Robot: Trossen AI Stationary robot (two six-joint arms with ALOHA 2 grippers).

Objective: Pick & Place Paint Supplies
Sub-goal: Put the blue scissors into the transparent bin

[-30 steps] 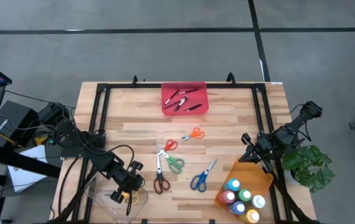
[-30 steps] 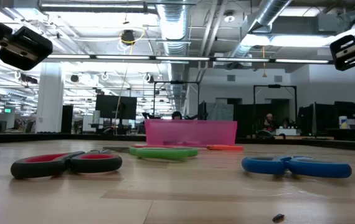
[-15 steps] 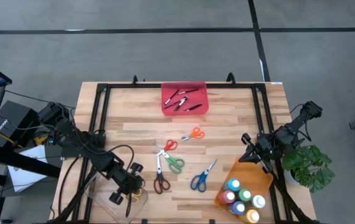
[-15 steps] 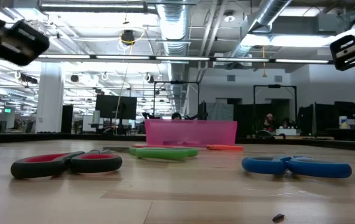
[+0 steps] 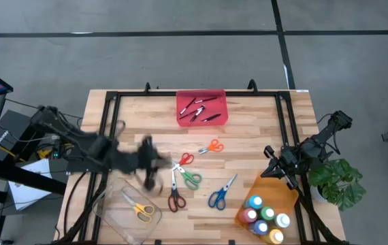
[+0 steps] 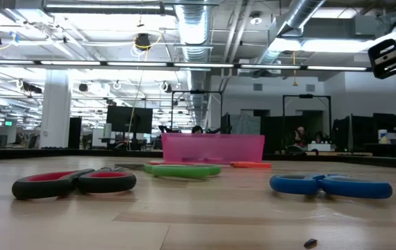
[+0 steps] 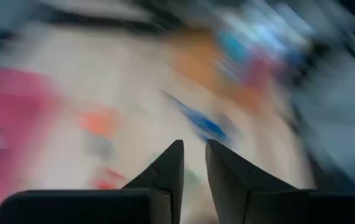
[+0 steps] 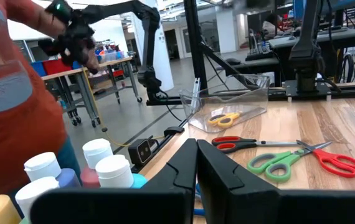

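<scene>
Swinging toward the red-and-green scissors (image 5: 184, 173) at desk centre, the left gripper (image 5: 154, 163) shows nearly-closed, empty jaws; next, open and descend.

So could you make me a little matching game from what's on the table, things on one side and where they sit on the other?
Things:
1. yellow scissors
2. paint bottles
3. brush-like sticks
4. blue scissors

Places:
A. in the red tray
B. on the bare table
C. in the clear tray
D. in the orange tray

Pairs: 1-C, 2-D, 3-A, 4-B
</scene>
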